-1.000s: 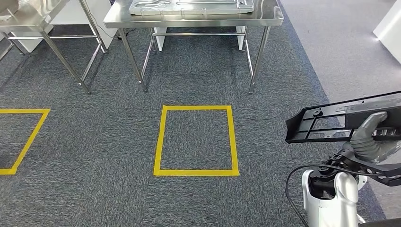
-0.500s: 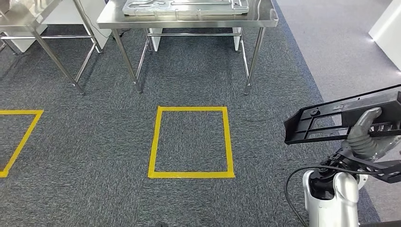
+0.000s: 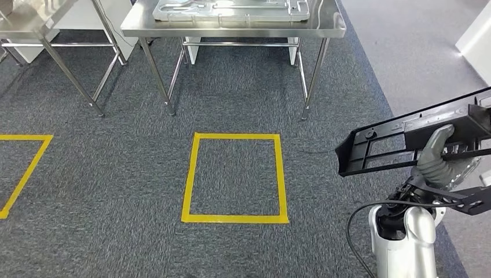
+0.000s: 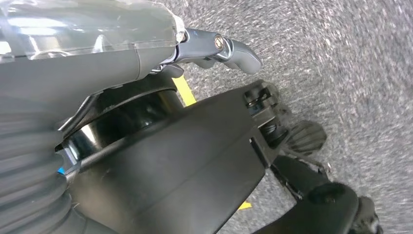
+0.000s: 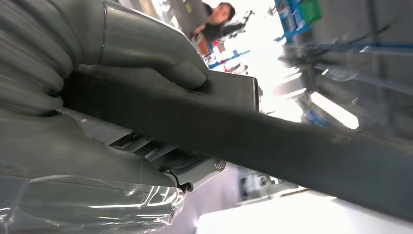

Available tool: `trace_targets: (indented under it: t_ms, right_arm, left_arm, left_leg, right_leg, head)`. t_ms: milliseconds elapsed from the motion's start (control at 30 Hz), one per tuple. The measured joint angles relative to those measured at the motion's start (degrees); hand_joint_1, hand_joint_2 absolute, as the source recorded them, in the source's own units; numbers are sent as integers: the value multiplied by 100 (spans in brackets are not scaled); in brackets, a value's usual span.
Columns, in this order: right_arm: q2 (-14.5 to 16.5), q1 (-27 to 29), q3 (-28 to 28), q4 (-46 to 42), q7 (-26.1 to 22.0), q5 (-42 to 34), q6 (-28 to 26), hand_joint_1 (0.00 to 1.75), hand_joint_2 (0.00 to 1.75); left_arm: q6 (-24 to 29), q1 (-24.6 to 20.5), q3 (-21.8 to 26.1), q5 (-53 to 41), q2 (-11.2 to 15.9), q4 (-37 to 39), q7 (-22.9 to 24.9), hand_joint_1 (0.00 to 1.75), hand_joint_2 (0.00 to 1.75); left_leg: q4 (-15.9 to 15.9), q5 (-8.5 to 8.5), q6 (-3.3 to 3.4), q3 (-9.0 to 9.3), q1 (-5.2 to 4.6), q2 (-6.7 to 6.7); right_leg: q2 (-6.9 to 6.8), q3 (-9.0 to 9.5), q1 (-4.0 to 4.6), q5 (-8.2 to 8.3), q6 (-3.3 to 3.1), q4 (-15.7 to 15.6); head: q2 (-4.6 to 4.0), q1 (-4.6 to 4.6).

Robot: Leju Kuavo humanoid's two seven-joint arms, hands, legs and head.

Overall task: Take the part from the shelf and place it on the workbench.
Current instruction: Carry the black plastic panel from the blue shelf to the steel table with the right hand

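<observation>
Your black plastic frame part (image 3: 405, 139) is held off the floor at the robot's right side, well short of the steel workbench tabletop (image 3: 324, 24); the right hand (image 3: 438, 159) holds it partway along, thumb pressed over its top edge. Risk, as I judge it: the long overhang could lever loose while walking. The right wrist view confirms the clamp; the left hand (image 4: 214, 46) is partly seen, state unclear.
</observation>
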Motion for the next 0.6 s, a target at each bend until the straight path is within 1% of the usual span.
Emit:
trace_targets:
  t_ms: [33,100,133,167,200,233,267,300,333,367,400,433,467,500,533,567,600]
  right_arm:
    - [-2,32,-3,5,-23,-20,2,175,175]
    - [-3,94,-11,8,-67,-56,4,175,175]
    - [-3,108,-14,9,-86,-67,7,175,175]
    - [-2,118,-16,12,-105,-71,9,175,175]
    - [-2,127,-18,20,-119,-73,11,175,175]
    - [-2,137,-19,32,-129,-78,11,175,175]
    - [-2,149,-19,49,-135,-83,11,175,175]
    - [-1,157,-19,69,-137,-90,12,175,175]
    - [0,163,-19,89,-138,-97,13,175,175]
    - [1,165,-17,108,-141,-100,15,175,175]
    - [6,169,-16,130,-144,-104,17,175,175]
    - [12,166,-14,158,-154,-105,23,175,175]
    - [19,165,-11,186,-159,-107,31,175,175]
    - [27,170,-9,216,-161,-109,38,175,175]
    - [37,172,-7,238,-163,-110,46,175,175]
    - [46,175,-4,248,-162,-109,50,175,175]
    - [55,175,-3,253,-170,-102,52,175,175]
  left_arm:
    - [-10,-3,-7,-22,-2,-1,19,0,175]
    - [-19,-12,-17,-54,0,-1,59,0,175]
    - [-18,-17,-20,-61,0,-1,74,0,175]
    - [-14,-28,-22,-68,1,-1,81,0,175]
    - [-10,-46,-25,-72,3,-1,81,0,175]
    - [-5,-73,-26,-76,5,-1,80,0,175]
    - [1,-105,-26,-78,7,-1,78,0,175]
    - [8,-130,-26,-74,9,-1,79,0,175]
    - [15,-142,-26,-65,12,-1,80,0,175]
    - [23,-142,-26,-51,17,-1,85,0,175]
    - [28,-131,-26,-36,33,2,91,0,175]
    - [35,-119,-25,-24,55,9,98,0,175]
    - [40,-106,-23,-15,75,16,104,0,175]
    - [44,-97,-22,-9,93,23,111,0,175]
    - [48,-93,-21,0,99,28,119,0,175]
    - [48,-88,-22,14,100,27,132,0,175]
    - [48,-72,-22,28,103,26,144,0,175]
  left_leg:
    - [5,-37,-21,15,-8,9]
    - [54,-101,-71,44,4,11]
    - [218,-163,-104,-20,14,7]
    - [510,-261,-135,-168,26,-1]
    - [909,-377,-161,-400,33,-7]
    - [1339,-482,-177,-675,38,-6]
    - [1669,-508,-178,-916,39,-6]
    - [1813,-414,-165,-1075,37,-6]
    - [1730,-182,-132,-1135,29,-6]
    - [1429,158,-76,-1106,16,-8]
    - [1107,454,-1,-1047,-5,-19]
    - [848,686,86,-984,-40,-30]
    - [653,812,165,-931,-81,-36]
    - [564,816,225,-889,-124,-38]
    - [429,791,279,-804,-157,-30]
    - [199,714,317,-662,-163,-26]
    - [-14,638,331,-492,-143,-23]
  right_leg:
    - [18,14,10,-34,-65,-22]
    - [40,73,7,-100,-144,-26]
    - [48,121,1,-135,-178,-36]
    - [50,181,-5,-175,-205,-47]
    - [50,240,-3,-222,-222,-55]
    - [51,304,2,-274,-231,-61]
    - [54,379,8,-333,-234,-64]
    - [61,468,15,-399,-233,-67]
    - [72,572,26,-471,-233,-73]
    - [85,688,42,-545,-232,-85]
    - [97,791,44,-610,-230,-119]
    - [107,872,44,-652,-214,-163]
    - [117,925,24,-670,-183,-222]
    - [123,963,-5,-663,-147,-287]
    - [124,989,-19,-630,-96,-327]
    - [121,1007,-30,-584,-51,-333]
    - [108,986,-32,-525,-23,-249]
  head:
    - [0,-2]
    - [0,-3]
    - [0,-3]
    - [0,-3]
    - [0,-3]
    - [0,-3]
    - [0,-3]
    - [0,-3]
    - [0,-3]
    - [0,-4]
    - [0,-3]
    - [0,-3]
    - [0,-4]
    - [0,-5]
    - [0,-8]
    - [0,-9]
    - [0,-9]
